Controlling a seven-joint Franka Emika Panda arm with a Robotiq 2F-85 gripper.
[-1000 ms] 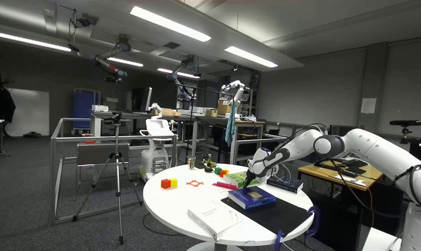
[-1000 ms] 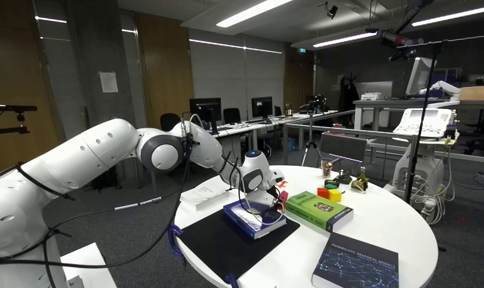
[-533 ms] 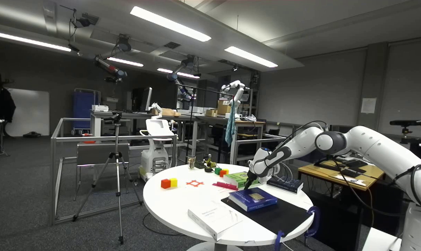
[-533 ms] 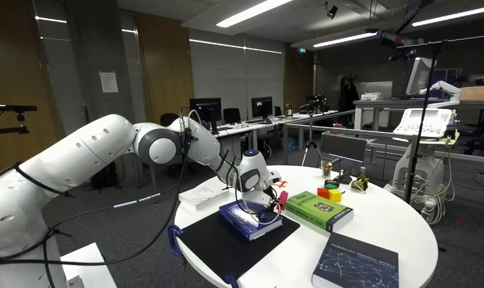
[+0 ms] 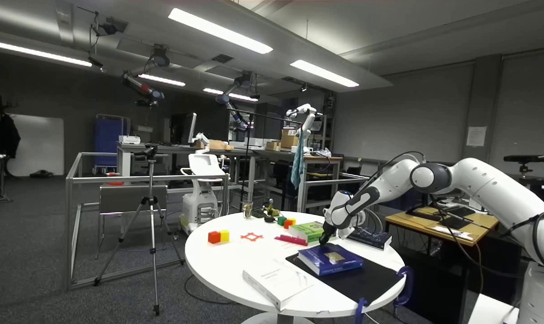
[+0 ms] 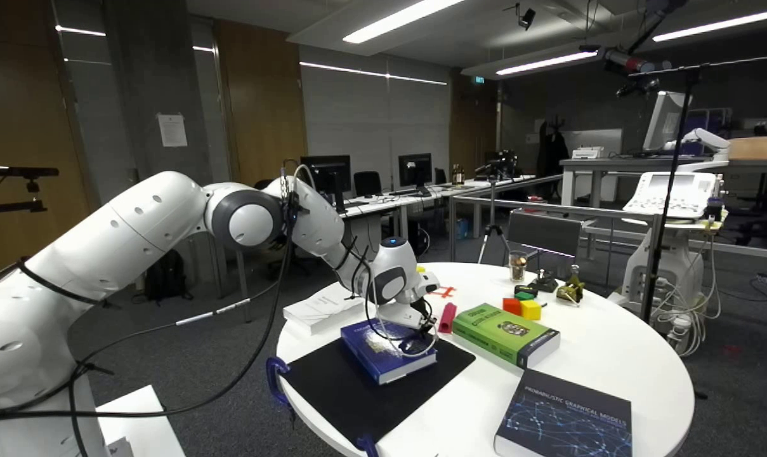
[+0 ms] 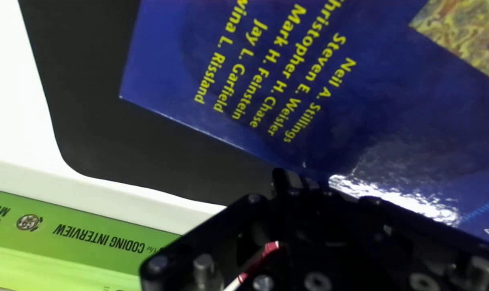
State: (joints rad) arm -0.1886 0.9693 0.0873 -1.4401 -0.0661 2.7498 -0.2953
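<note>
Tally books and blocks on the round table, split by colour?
Blue book: 1
Green book: 1
White book: 1
Dark book: 1
Red blocks: 2
Yellow blocks: 2
Green block: 1
Total: 9

A lane divides the blue book (image 5: 329, 261) from the green book (image 5: 306, 231), a pink bar (image 5: 291, 240) obstructing 1 end

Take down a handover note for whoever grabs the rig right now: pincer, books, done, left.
Pincer: shut, nothing seen in its grip; tips at the edge of the blue book, seemingly touching.
Where: blue book flat on the black mat; green book nearby on the table.
Done: in the last second the blue book has slid away from the green book.
Left: pincer not yet clear of the blue book, which lies askew to the mat's edges.
</note>
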